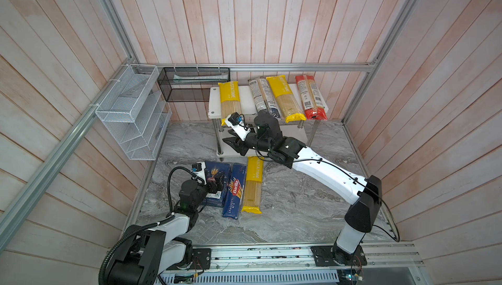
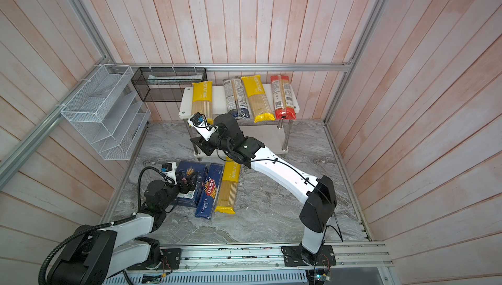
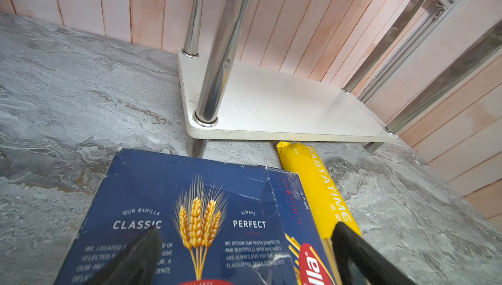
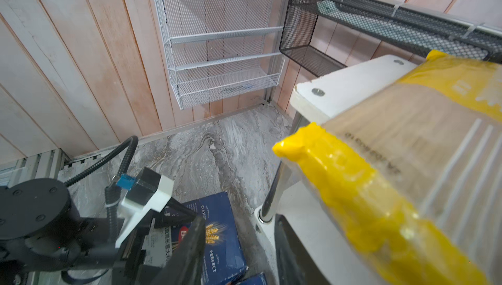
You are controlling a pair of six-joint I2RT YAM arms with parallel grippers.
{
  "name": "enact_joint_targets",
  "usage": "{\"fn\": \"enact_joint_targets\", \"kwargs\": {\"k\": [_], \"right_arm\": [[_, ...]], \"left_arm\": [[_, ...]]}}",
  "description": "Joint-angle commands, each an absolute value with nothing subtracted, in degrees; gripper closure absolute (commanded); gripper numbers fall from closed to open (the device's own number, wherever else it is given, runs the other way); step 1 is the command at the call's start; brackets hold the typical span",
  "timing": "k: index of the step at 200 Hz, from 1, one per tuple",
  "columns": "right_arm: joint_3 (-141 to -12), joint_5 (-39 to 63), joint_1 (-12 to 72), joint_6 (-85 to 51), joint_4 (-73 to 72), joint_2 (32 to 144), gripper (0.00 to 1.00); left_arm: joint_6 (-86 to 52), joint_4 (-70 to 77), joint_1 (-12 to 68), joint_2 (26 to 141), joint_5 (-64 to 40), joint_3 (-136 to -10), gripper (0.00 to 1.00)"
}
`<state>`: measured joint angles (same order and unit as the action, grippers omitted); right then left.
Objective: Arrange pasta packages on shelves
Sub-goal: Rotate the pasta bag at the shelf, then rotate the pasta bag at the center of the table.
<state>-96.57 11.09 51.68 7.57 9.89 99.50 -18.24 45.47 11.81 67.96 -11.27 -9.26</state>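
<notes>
**Top views.** In both top views, a white two-tier rack of rounded boards on chrome posts [image 1: 244, 104] [image 2: 218, 101] stands at upper centre against the plank wall. Its upper board carries four packs side by side. From frame left they are a long yellow PASTATIME bag [image 1: 229, 98] [image 2: 202, 96], a dark-ended clear spaghetti bag [image 1: 263, 96] [image 2: 235, 97], a second yellow PASTATIME bag [image 1: 285, 98] [image 2: 256, 98] and a red-ended clear bag [image 1: 311, 98] [image 2: 284, 98]. Lower in the frame, on the grey marbled tabletop [image 1: 298, 210] [image 2: 271, 210], three more packs lie close together. They are a wide dark-blue Barilla box [image 1: 214, 170] [image 2: 190, 170], a slim blue Barilla spaghetti pack [image 1: 234, 191] [image 2: 210, 191] and a third yellow PASTATIME bag [image 1: 253, 185] [image 2: 230, 185]. The left pincer [image 1: 218, 184] [image 2: 188, 183] hangs over the box. The right pincer [image 1: 232, 146] [image 2: 199, 146] sits at the rack's front left post, its jaws apart.

**Left wrist view.** The left pincer [image 3: 247, 229] has its black fingers [image 3: 141, 256] spread wide over the printed face of the box [image 3: 190, 210] and grips nothing. The third yellow bag [image 3: 323, 188] lies alongside, one end at the edge of the rack's lower board [image 3: 285, 107].

**Right wrist view.** The end of the first yellow bag [image 4: 380, 166] juts past the upper board [image 4: 347, 85]. The right pincer [image 4: 240, 223] holds nothing, its fingers [image 4: 190, 248] parted beside the lower board's corner post. On the wall behind hang a white wire-mesh organizer [image 4: 222, 52] and a black mesh basket [image 4: 353, 20].
</notes>
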Motion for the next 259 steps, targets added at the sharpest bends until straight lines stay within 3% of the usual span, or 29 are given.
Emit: {"fn": "enact_joint_targets", "kwargs": {"k": [1, 38, 101, 148, 199, 259], "right_arm": [[-92.2, 8.4, 52.1, 5.6, 7.4, 94.7, 0.57], [-83.2, 5.4, 52.6, 3.3, 6.6, 88.9, 0.56], [-66.7, -3.7, 53.1, 0.1, 4.8, 80.1, 0.56], [-56.3, -3.7, 53.1, -11.4, 1.8, 76.8, 0.52], [-50.9, -7.7, 53.1, -21.4, 2.7, 79.4, 0.47], [-56.7, -6.5, 52.9, -24.9, 4.2, 90.8, 0.44]], "left_arm": [[-18.2, 47.0, 12.0, 67.4, -10.2, -8.6, 0.00], [-18.7, 45.3, 12.0, 67.3, -9.6, -9.4, 0.00], [-10.4, 24.3, 12.0, 57.2, -13.9, -21.7, 0.00], [-6.6, 28.5, 11.6, 53.4, -10.9, -15.9, 0.00], [-7.4, 30.0, 10.0, 53.6, -13.2, -15.3, 0.00], [-9.0, 30.8, 6.9, 53.1, -17.3, -14.6, 0.00]]}}
